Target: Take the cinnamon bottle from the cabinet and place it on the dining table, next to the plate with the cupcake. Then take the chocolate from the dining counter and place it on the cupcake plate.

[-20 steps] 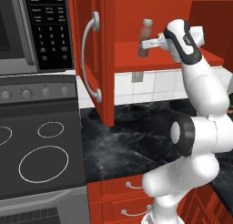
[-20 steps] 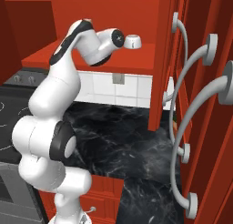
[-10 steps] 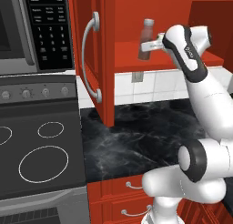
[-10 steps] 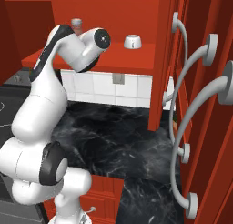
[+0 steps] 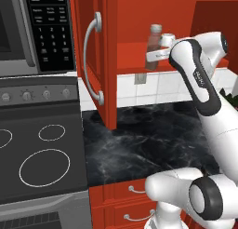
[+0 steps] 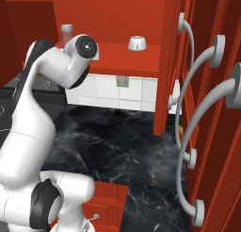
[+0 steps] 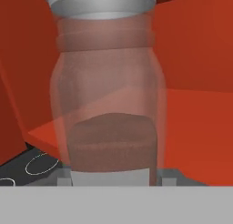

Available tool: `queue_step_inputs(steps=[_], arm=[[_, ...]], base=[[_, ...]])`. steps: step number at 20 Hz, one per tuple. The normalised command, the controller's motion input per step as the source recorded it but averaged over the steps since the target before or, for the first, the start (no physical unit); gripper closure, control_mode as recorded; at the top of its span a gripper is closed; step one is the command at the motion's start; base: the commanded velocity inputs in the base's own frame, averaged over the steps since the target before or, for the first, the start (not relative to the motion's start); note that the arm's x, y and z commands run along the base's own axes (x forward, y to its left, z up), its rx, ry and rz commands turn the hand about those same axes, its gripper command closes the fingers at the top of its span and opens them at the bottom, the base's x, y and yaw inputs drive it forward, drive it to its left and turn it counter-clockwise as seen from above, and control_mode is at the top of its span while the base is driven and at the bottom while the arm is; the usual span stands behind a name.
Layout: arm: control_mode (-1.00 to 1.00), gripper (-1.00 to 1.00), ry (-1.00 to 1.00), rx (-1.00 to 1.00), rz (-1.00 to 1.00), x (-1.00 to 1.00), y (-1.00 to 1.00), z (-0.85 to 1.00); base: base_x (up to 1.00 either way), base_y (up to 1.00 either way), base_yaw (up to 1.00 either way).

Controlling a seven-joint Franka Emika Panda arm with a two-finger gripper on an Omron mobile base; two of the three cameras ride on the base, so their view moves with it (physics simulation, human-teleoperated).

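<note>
In the left base view, the stove point(image 5: 42, 153) is sitting at lower left, the cabinet point(image 5: 104, 60) door is standing open at centre, and right of it at upper middle the gripper point(image 5: 153, 53) is closed narrowly on the cinnamon bottle point(image 5: 154, 37), held upright at the shelf

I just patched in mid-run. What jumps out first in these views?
The white arm reaches up into the open red cabinet, its gripper closed around the cinnamon bottle above the shelf. In the hand view that bottle looms close, its reddish-brown powder low and its grey cap at the top. A small white cup sits further along the same shelf.
</note>
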Motion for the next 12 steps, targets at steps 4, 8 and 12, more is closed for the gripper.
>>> queue_step_inputs(steps=[4,8,12], arm=[[-1.0,1.0,0.12,0.02,0.0,-0.65,0.0,0.0],[-1.0,1.0,0.07,0.01,-0.03,-0.66,0.01,0.0],[-1.0,1.0,0.05,0.01,-0.01,-0.3,-0.01,0.0]], base=[[0.0,0.0,0.0],[0.0,0.0,0.0],[0.0,0.0,0.0]])
